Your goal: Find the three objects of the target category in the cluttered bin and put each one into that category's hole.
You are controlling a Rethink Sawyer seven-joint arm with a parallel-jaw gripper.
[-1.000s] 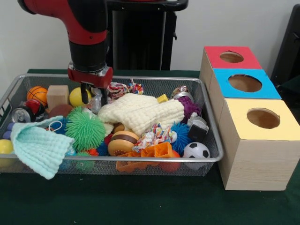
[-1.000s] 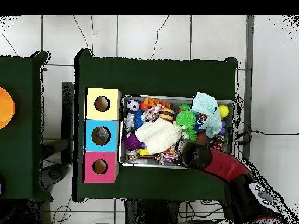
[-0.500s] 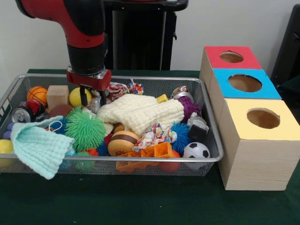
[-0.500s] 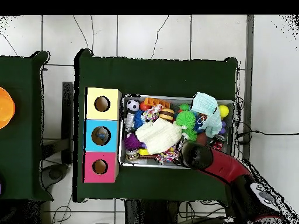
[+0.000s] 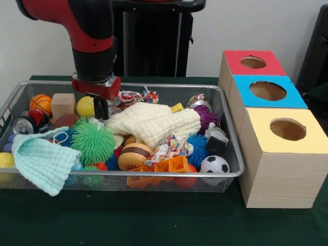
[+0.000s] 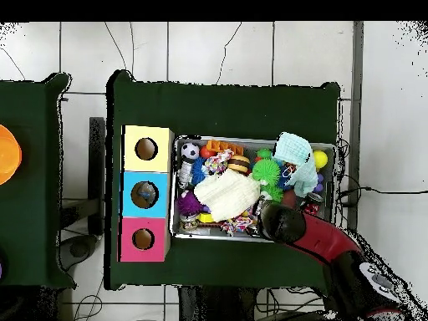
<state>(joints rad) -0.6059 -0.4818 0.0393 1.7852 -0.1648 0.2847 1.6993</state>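
Note:
The wire bin (image 5: 154, 174) is crammed with toys. My gripper (image 5: 101, 110) hangs over its back left part, between a yellow ball (image 5: 84, 106) and the cream knitted cloth (image 5: 154, 123). Its fingers (image 5: 101, 105) show as one dark block, shut, with their tips down among the clutter; nothing visible is held. A wooden block (image 5: 62, 105), a small basketball (image 5: 40, 103) and a green spiky ball (image 5: 93, 141) lie close by. In the overhead view the red arm (image 6: 318, 238) covers the gripper at the bin's (image 6: 251, 139) lower edge.
Three wooden boxes with holes stand right of the bin: red (image 5: 253, 62), blue (image 5: 268, 91) and yellow (image 5: 287, 129). A mint cloth (image 5: 43, 161) hangs over the front left rim. A soccer ball (image 5: 214, 165), a can (image 5: 23, 124) and a rope toy (image 5: 134, 96) also lie inside.
The two fingers, apart a second ago, now show as one block. The gripper has hardly moved. The toys have not moved.

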